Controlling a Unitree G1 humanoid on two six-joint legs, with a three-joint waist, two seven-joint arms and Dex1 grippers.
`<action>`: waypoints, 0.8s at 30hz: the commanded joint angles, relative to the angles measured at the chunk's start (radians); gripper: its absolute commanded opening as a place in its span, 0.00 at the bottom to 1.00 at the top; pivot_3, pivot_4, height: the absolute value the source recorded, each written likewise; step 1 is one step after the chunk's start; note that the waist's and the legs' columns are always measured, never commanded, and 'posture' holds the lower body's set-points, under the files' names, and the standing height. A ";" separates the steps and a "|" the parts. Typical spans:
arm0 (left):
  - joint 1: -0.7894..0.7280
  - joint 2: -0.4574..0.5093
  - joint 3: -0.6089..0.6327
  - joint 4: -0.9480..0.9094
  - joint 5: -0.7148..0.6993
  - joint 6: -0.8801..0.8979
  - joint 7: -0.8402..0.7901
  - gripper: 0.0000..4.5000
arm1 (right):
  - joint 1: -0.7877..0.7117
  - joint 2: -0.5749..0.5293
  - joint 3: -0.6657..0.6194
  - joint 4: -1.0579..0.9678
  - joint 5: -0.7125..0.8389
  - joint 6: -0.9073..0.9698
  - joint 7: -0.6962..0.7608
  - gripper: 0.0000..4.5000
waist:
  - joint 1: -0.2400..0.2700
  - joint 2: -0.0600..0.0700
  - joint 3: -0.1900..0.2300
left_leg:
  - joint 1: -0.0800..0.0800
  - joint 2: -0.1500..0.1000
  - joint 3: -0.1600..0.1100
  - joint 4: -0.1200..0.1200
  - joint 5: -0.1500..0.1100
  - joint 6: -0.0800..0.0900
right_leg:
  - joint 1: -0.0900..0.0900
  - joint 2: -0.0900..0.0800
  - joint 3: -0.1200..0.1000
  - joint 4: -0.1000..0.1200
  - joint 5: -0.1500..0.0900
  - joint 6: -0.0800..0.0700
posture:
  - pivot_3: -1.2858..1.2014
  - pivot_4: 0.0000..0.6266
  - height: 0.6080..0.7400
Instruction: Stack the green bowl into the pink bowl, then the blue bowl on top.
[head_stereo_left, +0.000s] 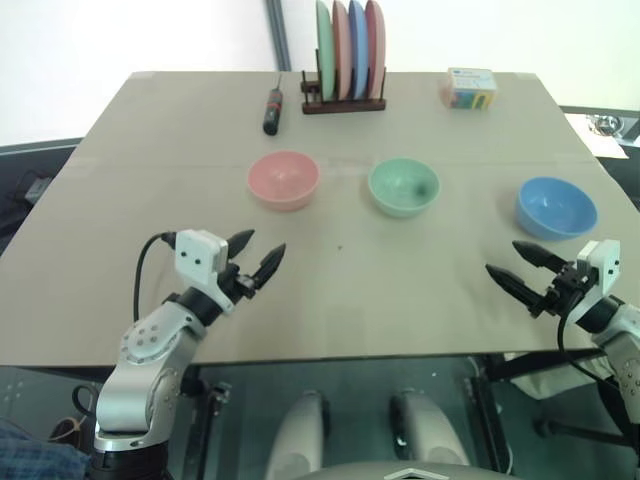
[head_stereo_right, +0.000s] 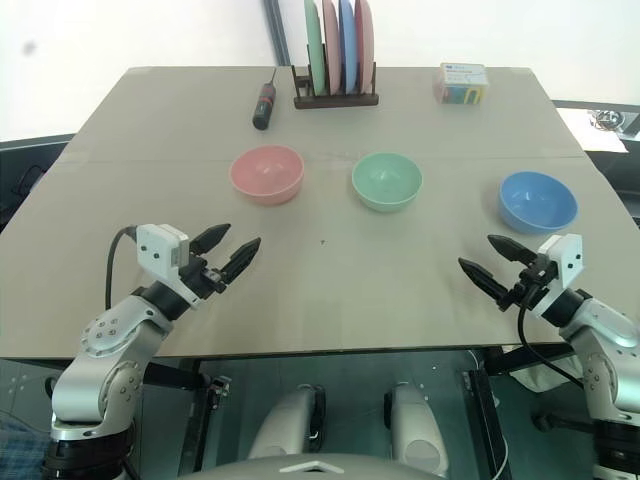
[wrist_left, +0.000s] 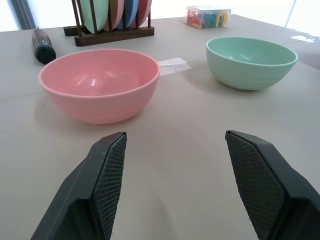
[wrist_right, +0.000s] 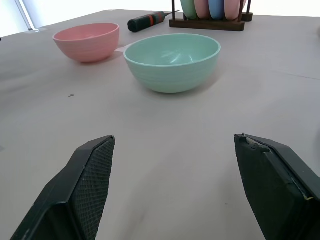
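Round pale pink plastic bowl (head_stereo_left: 283, 179), mint-green bowl (head_stereo_left: 403, 186), sky-blue bowl (head_stereo_left: 556, 207) sit apart on worktop (head_stereo_left: 340, 270). Left gripper (head_stereo_left: 256, 256) and right gripper (head_stereo_left: 516, 267): fingers part open, empty.

On the flat tan table (head_stereo_left: 150, 140) you have three bowls in a row across the middle: the small round pink plastic bowl (head_stereo_left: 284, 179) at left, the small round mint-green plastic bowl (head_stereo_left: 403, 186) at centre, the small round sky-blue plastic bowl (head_stereo_left: 556, 207) at right, all apart. At the far edge stands a dark wooden rack of upright plates (head_stereo_left: 346, 60); left of it lies a black-handled screwdriver (head_stereo_left: 272, 106), right of it a small clear box (head_stereo_left: 471, 88).
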 joint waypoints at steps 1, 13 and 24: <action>0.000 0.004 0.012 -0.026 -0.011 -0.011 0.000 0.74 | 0.002 -0.005 -0.008 -0.033 0.012 -0.012 0.005 0.89 | 0.000 0.000 0.000 | 0.000 0.000 0.000 0.000 0.000 0.000 | 0.000 0.000 0.000 0.000 0.000 0.000 | 0.52 0.24 1.00; -0.224 0.104 -0.093 0.040 0.127 0.159 0.073 0.74 | -0.055 0.028 0.029 -0.182 0.105 0.052 -0.024 0.89 | 0.002 0.000 0.000 | 0.000 0.000 -0.001 0.002 0.000 0.000 | 0.000 0.000 -0.001 0.001 0.000 0.002 | 0.52 0.24 1.00; -0.679 0.122 -0.329 0.484 0.325 0.124 -0.008 0.74 | -0.116 0.043 0.061 -0.247 0.194 0.098 -0.024 0.89 | 0.006 0.000 0.000 | -0.001 -0.001 -0.002 0.002 0.000 0.000 | 0.000 0.000 -0.002 0.000 0.002 0.004 | 0.52 0.24 1.00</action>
